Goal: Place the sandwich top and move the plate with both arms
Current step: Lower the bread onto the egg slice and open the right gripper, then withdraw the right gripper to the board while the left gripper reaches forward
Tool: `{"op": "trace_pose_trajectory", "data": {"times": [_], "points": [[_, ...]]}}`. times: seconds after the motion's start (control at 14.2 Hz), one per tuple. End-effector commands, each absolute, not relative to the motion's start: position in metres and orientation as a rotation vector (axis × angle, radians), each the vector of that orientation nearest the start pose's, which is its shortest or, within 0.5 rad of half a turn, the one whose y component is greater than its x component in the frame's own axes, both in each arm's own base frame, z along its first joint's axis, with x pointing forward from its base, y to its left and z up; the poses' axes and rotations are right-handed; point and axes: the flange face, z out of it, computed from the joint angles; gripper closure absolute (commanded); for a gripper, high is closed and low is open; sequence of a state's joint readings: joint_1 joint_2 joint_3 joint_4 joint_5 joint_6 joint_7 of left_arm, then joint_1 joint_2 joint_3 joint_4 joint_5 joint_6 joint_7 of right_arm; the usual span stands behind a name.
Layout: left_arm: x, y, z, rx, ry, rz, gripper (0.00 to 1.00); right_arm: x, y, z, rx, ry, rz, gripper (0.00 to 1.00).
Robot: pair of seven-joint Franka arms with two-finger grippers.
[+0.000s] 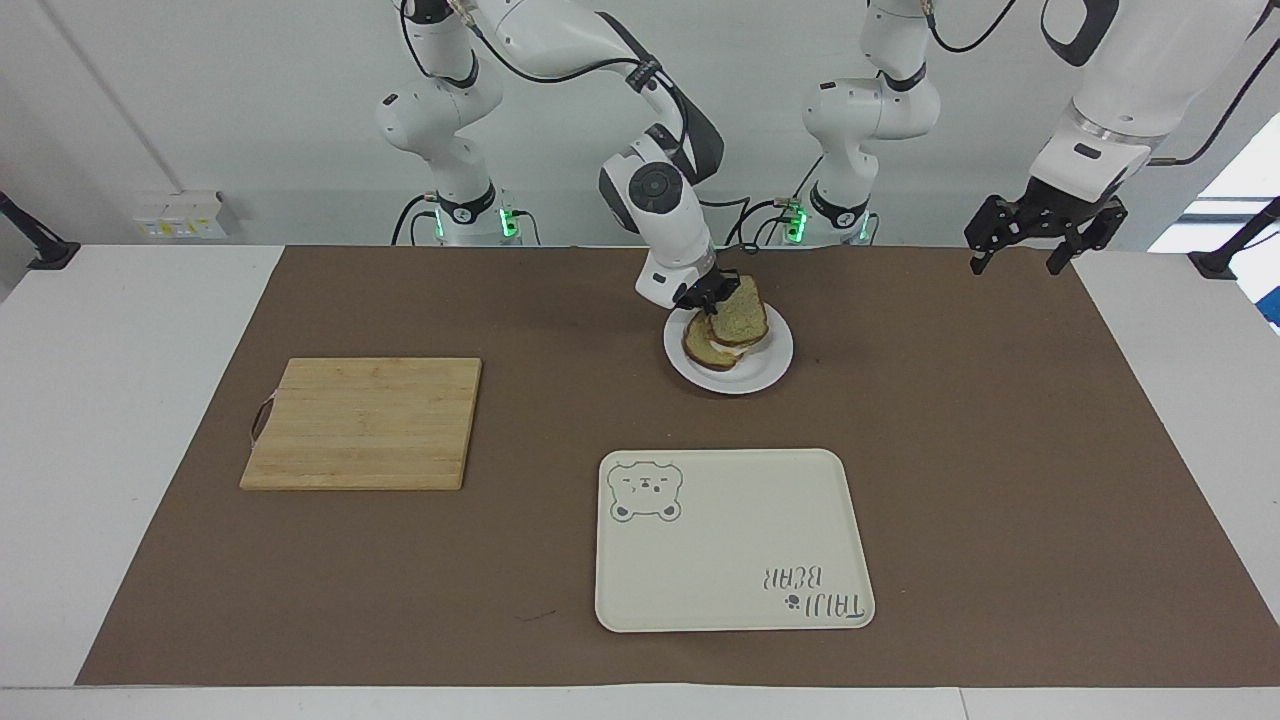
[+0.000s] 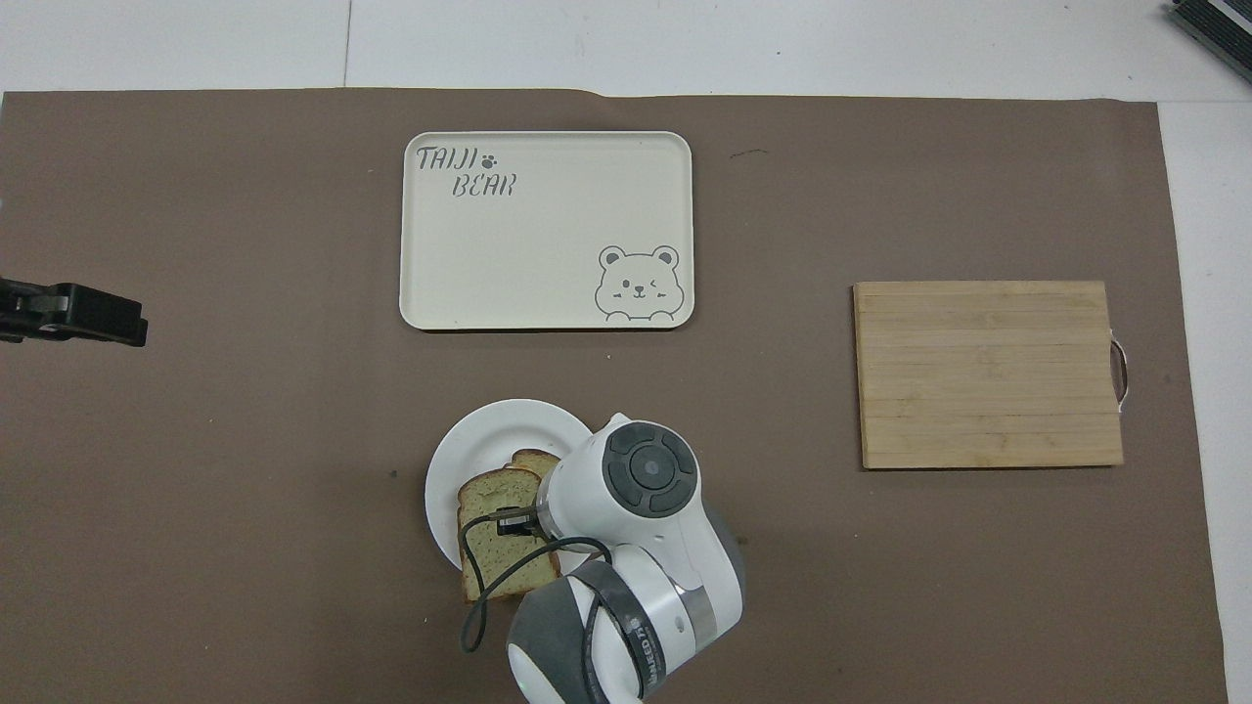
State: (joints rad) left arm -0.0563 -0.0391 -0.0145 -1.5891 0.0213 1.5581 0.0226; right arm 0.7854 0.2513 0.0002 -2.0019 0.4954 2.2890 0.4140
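Right gripper [image 1: 713, 292] clamped on the sandwich top [image 1: 741, 311] over the plate [image 1: 762, 372].

The plain speckled slice is tilted, its lower edge on the lower bread slice [image 1: 703, 348], which lies on the small white plate near the mat's robot-side edge, about midway along it. The left gripper [image 1: 1032, 238] hangs waiting, fingers spread, over the mat, about midway along its edge at the left arm's end. The cream tray [image 1: 733, 540] reads "TAIJI BEAR" beside a paw mark, with a winking bear face in the diagonally opposed corner; it lies toward the mat's edge farthest from the robots. The wooden cutting board [image 1: 364, 423] lies toward the right arm's end.
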Motion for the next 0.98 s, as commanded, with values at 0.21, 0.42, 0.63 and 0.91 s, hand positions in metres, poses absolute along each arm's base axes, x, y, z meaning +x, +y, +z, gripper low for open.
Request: {"op": "trace_pose_trajectory", "data": {"times": [0.21,0.42,0.63,0.91], "points": [[0.538,-0.033,0.638,-3.117,0.160,-0.003,0.00,0.429,0.435,0.341,-2.767,0.067,0.268,0.51],[0.538,-0.033,0.638,-3.117,0.160,-0.003,0.00,0.427,0.438,0.344,-2.765,0.060,0.252,0.00],[0.538,-0.033,0.638,-3.117,0.160,-0.003,0.00,0.430,0.437,0.348,-2.770,0.054,0.234,0.00],[0.538,-0.033,0.638,-3.117,0.160,-0.003,0.00,0.451,0.411,0.373,-2.779,0.068,0.167,0.00]]}}
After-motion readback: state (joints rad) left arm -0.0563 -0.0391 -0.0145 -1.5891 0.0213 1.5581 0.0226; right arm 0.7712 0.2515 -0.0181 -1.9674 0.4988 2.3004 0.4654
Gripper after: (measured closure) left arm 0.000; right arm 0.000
